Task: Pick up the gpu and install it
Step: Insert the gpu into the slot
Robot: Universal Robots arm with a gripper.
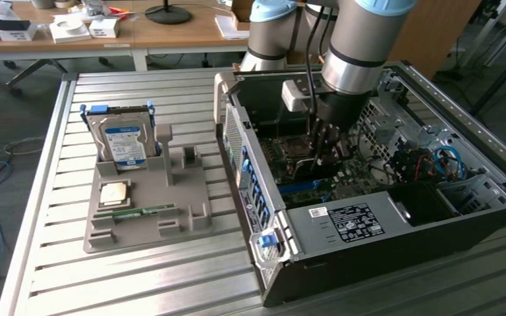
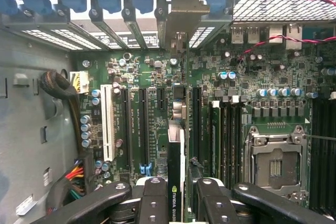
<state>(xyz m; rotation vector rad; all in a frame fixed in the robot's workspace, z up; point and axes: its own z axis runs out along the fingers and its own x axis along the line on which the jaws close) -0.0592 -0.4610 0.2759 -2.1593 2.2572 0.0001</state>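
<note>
The gpu (image 2: pixel 176 153) is a thin dark card seen edge-on in the wrist view, with an NVIDIA label near my gripper (image 2: pixel 177 195). My gripper is shut on it, one black finger (image 2: pixel 153 198) on each face. The card stands upright over the motherboard's long expansion slots (image 2: pixel 143 124), and its far end reaches toward the rear bracket openings (image 2: pixel 178 38). In the exterior view my gripper (image 1: pixel 323 153) is down inside the open computer case (image 1: pixel 341 227), and the gpu (image 1: pixel 313 172) shows as a dark shape below the fingers. Whether its edge sits in a slot is hidden.
A grey fixture tray (image 1: pixel 161 227) on the exterior view's left holds a hard drive (image 1: pixel 123 141), a processor chip (image 1: pixel 115 193) and a green memory stick (image 1: pixel 139 212). Inside the case are the processor socket (image 2: pixel 273 163), memory slots (image 2: pixel 223 140) and cable bundles (image 2: pixel 73 174). The case walls stand close around the arm.
</note>
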